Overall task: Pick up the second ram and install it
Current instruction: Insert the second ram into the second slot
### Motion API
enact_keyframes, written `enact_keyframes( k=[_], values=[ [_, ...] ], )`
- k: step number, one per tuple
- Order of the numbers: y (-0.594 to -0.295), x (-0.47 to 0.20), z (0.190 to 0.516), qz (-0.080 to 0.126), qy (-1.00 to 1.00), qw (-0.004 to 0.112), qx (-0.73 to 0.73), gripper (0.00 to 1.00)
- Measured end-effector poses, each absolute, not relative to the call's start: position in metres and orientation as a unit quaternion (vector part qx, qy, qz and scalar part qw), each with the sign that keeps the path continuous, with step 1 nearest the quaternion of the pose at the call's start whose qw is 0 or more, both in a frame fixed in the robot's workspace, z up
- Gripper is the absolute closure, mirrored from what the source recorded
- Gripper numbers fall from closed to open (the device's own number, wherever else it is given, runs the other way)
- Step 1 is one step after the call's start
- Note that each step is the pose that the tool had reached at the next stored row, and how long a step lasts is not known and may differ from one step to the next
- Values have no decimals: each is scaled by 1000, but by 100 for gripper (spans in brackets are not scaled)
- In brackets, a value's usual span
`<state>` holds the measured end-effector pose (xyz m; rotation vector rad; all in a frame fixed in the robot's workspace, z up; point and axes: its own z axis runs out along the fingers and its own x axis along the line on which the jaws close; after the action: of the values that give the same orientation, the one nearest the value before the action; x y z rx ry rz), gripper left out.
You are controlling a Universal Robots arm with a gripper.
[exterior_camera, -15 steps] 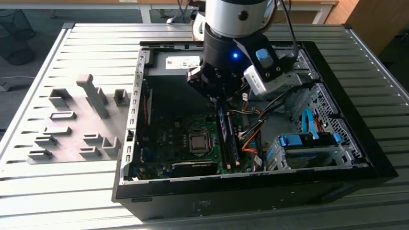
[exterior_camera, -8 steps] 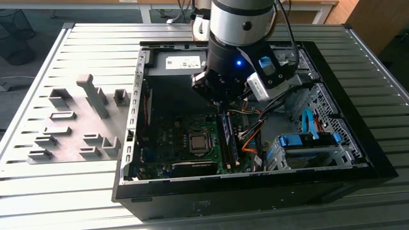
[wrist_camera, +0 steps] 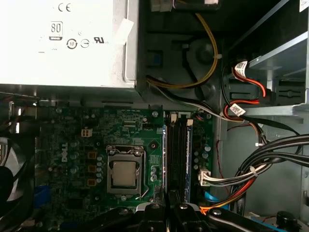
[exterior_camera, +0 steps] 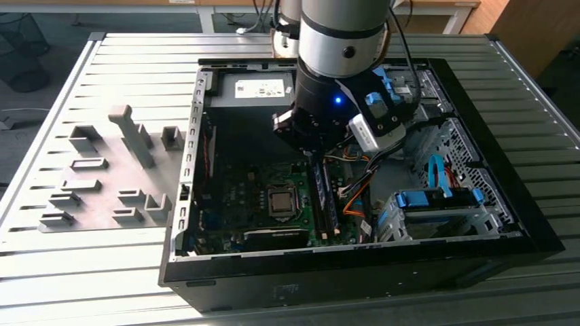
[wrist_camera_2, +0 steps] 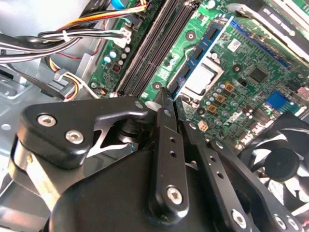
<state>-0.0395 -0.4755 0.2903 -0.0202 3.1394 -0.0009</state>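
claw (wrist_camera_2: 172, 99) narrow, the two fingers nearly together; in the second wrist view the tips straddle the near end of the second ram (wrist_camera_2: 198, 52), and it reads as clamped on that thin edge, though the contact itself is hidden by the finger bodies.

second ram: blue-green stick with dark chips, held on edge above the board (wrist_camera_2: 251, 72), over the area between the slots (wrist_camera_2: 149, 48) and the cpu socket (wrist_camera_2: 200, 79); it is on the socket side of the dark slots; it is not in its slot yet.

key relation: the stick's long axis runs straight away from the claw along the slot line; the claw is at one end of the stick, not at mid-length; the rest of the stick extends clear of the fingers. the first wrist view agrees: claw (wrist_camera: 167, 208) at the end of the second ram (wrist_camera: 170, 159), the stick parallel to the neighbouring slots (wrist_camera: 182, 154).

exterior view: claw (exterior_camera: 313, 153) low inside the open case (exterior_camera: 507, 224), which lies flat on the worktop (exterior_camera: 109, 272); second ram (exterior_camera: 320, 200) reaches from under the claw toward the near case wall; cables (exterior_camera: 358, 197) lie just beside it on the exterior view's right, apart from the fingers.

judgement: stick is still above the slot, install under way, not yet inserted.
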Motion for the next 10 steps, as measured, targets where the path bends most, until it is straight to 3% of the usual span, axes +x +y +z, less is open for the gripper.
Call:
enact_keyframes(
  k=[10],
  values=[
    [-475,-36,280,0,1000,1,4,86]
  ],
)
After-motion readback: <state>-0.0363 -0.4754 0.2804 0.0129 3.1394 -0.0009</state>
